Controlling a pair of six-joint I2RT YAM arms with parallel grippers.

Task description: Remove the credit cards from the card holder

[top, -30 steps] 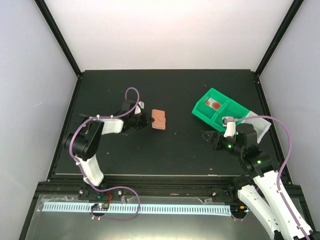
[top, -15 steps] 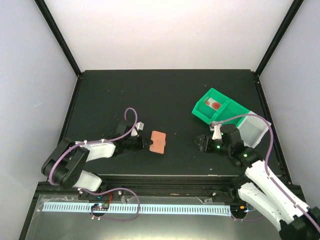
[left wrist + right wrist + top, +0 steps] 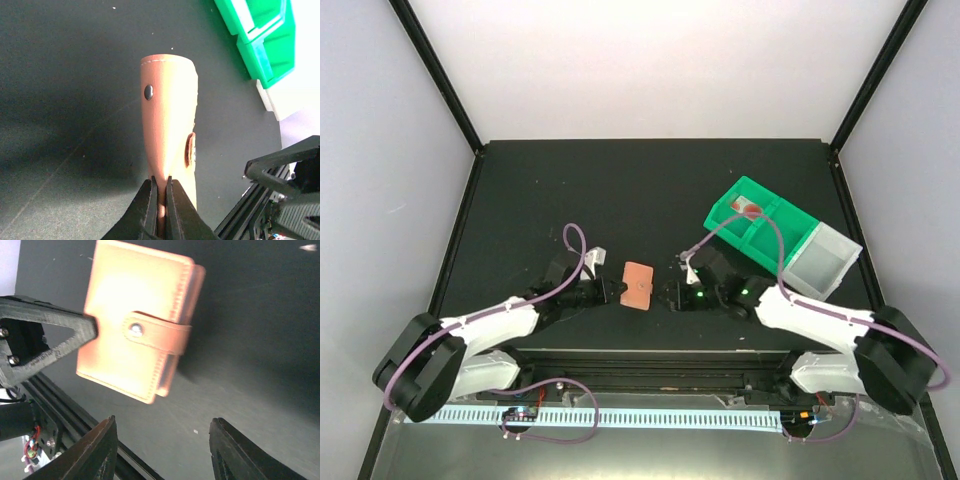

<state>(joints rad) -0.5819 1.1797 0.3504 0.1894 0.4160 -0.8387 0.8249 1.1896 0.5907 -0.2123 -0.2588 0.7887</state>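
The card holder [image 3: 638, 285] is near the front middle of the surface [image 3: 570, 190], between your two arms. Your left pincer [image 3: 161, 192] is clamped tight on one edge of it and holds it up with its broad face upward. It looks a little off the surface, but that is hard to tell for sure.

Your right pincer [image 3: 162, 425] is just beside the card holder, on the other side. Its two fingers are apart and there is nothing between them. It does not touch the card holder yet.

The little snap tab [image 3: 155, 332] is still buttoned shut across the open edge. The card holder is folded closed. No credit cards are out on the surface, and none show in either pincer. So I think the real job has not started yet. You only have the card holder picked up and ready.

What is left is almost all of it: pop the snap tab, open the card holder, and pull the credit cards out one by one. The green bin [image 3: 745, 225] sits well apart, off to the right.
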